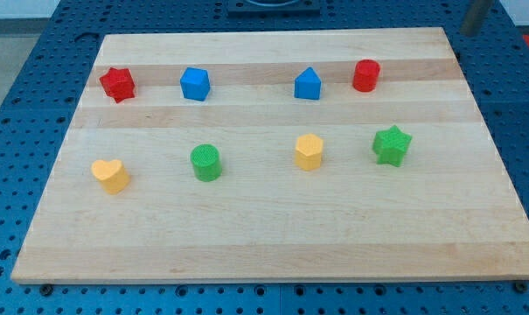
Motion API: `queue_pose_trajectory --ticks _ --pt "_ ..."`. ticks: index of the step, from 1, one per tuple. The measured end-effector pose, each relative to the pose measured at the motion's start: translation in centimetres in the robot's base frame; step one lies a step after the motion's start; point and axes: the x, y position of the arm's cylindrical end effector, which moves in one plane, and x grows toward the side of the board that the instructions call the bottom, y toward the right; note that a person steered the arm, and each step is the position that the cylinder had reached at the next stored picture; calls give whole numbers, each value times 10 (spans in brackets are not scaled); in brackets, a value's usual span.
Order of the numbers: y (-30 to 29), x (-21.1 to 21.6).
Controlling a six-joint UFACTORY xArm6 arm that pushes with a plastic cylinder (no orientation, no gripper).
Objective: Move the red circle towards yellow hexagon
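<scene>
Eight blocks sit in two rows on the wooden board point(273, 236), and the rod is barely in sight.

At the far right corner a dark rod point(476, 16) is cut off by the top edge; I cannot tell whether its visible end is my tip, and it stands off the board, well apart from every block, holding nothing. The red circle point(365, 75) stands upright at the right end of the far row, a round block with no clear long axis or heading. The yellow hexagon point(309, 150) sits nearer and slightly left of it, in the near row. Far row, left to right: red star point(117, 83), blue block point(195, 84) whose shape is hard to make out, blue pointed block point(308, 84). Near row: yellow heart point(111, 175), green circle point(205, 162), green star point(392, 144).
</scene>
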Motion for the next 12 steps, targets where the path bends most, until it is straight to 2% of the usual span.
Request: queue_pose_trajectory --ticks 2,5,6,7,9,10,12 --pt "0 44" --pt "-35 41" --pt "-66 42" --pt "-100 51" --pt "-116 92" --pt "-128 98" --pt "-139 72"
